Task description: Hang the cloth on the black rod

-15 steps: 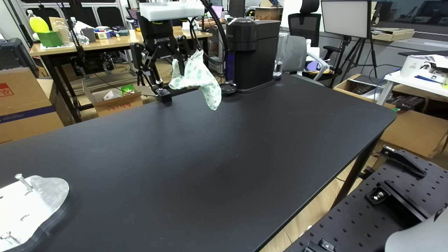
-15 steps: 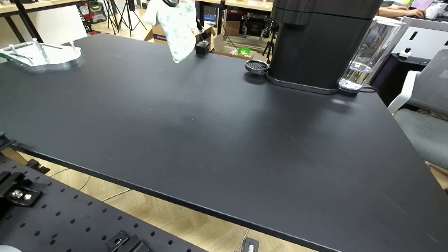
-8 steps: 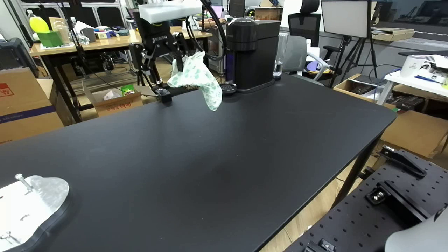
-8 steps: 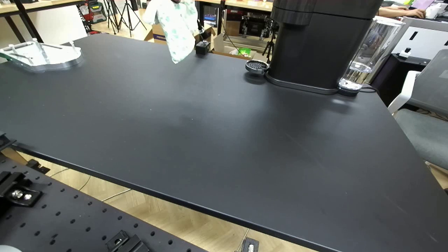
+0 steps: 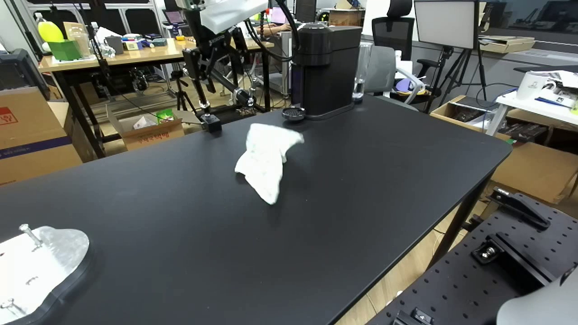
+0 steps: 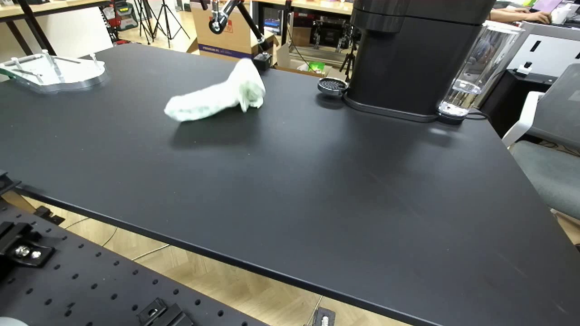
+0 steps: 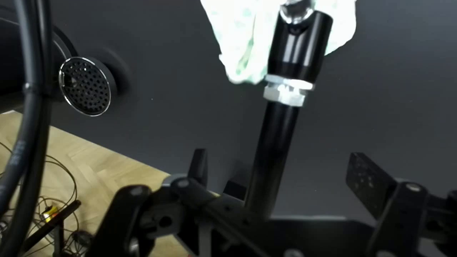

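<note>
On or over the worktop (image 5: pixel 194 225) the cloth (image 5: pixel 264 158) is loose, gripper (image 7: pixel 280 157) spread apart, far-edge black rod (image 7: pixel 276 132) bare; grasping and hanging seem left.

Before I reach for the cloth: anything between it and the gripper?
Yes, the rod: in the wrist view it lies beyond the open gripper and hides part of the cloth. Nothing else visible stands between.

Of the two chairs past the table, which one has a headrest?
The black mesh-backed chair, seen in an exterior view with a headrest on top. The grey chair, partly in front of it, shows none.
</note>
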`<state>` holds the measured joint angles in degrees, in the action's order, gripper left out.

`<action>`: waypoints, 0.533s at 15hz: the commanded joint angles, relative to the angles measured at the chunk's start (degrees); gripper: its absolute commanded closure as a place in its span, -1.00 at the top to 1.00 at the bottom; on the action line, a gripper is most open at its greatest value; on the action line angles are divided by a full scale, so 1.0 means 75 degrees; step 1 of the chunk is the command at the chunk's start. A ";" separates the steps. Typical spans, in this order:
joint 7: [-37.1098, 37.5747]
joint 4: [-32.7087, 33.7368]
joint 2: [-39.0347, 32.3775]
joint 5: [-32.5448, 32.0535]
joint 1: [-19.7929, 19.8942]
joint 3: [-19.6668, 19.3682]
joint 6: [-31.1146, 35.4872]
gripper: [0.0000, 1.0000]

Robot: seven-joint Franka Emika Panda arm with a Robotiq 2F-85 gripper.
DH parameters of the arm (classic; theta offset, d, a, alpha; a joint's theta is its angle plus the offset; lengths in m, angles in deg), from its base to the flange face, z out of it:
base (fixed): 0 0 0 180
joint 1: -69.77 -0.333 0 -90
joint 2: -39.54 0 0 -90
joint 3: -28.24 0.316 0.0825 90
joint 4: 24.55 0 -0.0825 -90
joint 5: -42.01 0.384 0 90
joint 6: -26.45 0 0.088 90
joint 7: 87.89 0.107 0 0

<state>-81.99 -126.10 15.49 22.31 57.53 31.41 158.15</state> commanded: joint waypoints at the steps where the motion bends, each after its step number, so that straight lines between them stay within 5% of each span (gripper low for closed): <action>1: 0.0283 0.0105 -0.0073 -0.0421 -0.0132 -0.0208 0.0215 1.00; 8: 0.0691 0.0094 -0.0092 -0.0262 -0.0143 -0.0227 0.0082 1.00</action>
<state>-79.82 -126.10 14.98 20.66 57.47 30.65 159.60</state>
